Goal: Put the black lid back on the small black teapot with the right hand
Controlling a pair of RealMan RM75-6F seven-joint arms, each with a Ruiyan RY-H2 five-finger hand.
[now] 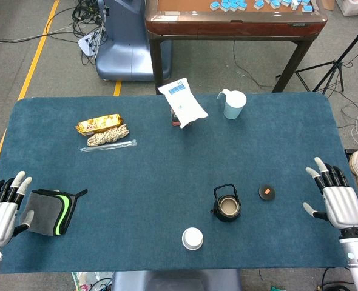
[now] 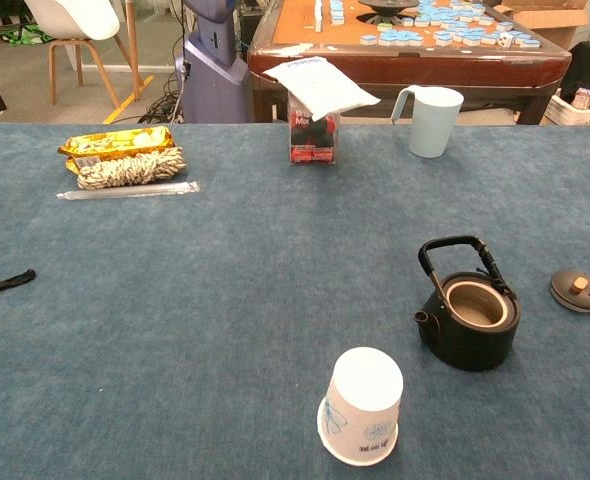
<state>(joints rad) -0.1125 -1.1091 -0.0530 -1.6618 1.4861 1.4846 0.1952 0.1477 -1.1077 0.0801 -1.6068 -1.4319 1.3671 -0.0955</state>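
Teapot [image 1: 226,207] sits uncovered on the counter, near the front edge and right of centre, handle upright, mouth open. Black lid [image 1: 266,193] lies flat just to its right, knob up, apart from the pot. Right hand [image 1: 335,200] hovers by the counter's right edge, fingers spread, holding nothing, well apart from the lid. Left hand [image 1: 1,210] hovers at the left edge, fingers also open and empty, next to a grey pouch [image 1: 48,211]. Step in hand, I'd judge: reach for the lid. Come from above, pinch the knob rather than the rim, lift straight. Watch the upright handle: bring the lid in beside the handle arch, not through it, and seat it level. White paper cup [image 1: 192,238] in front of the pot is clear of that path.
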